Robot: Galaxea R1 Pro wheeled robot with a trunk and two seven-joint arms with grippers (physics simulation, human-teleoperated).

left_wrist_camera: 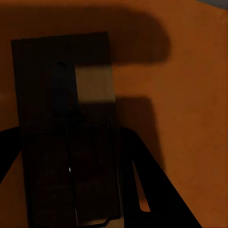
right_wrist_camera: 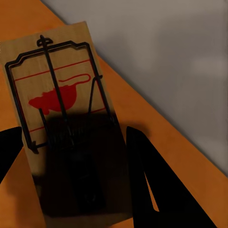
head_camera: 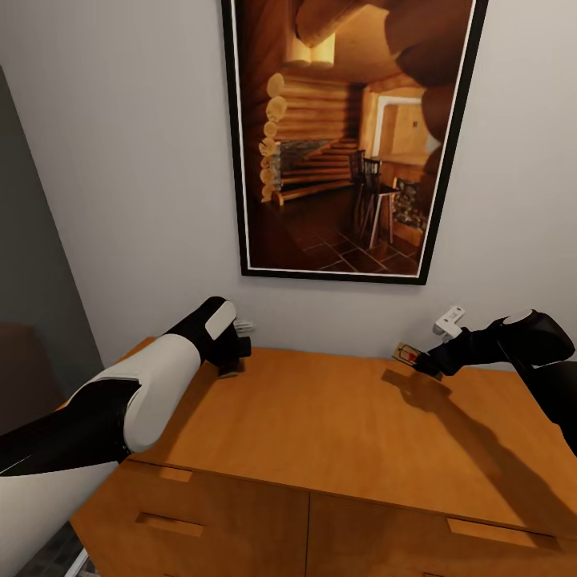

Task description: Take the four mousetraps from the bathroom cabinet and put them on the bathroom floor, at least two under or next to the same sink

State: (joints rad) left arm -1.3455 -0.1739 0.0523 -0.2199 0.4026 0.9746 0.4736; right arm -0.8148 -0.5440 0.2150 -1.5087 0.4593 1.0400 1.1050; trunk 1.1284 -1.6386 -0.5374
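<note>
Early stage. Both grippers clamp mousetraps over the cabinet top (head_camera: 336,425): left gripper (head_camera: 231,362) mid-left, right gripper (head_camera: 425,362) mid-right. None floored yet.

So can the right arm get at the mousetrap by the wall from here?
Probably yes: the right pincer already holds that mousetrap above the cabinet top, fingers either side.
</note>
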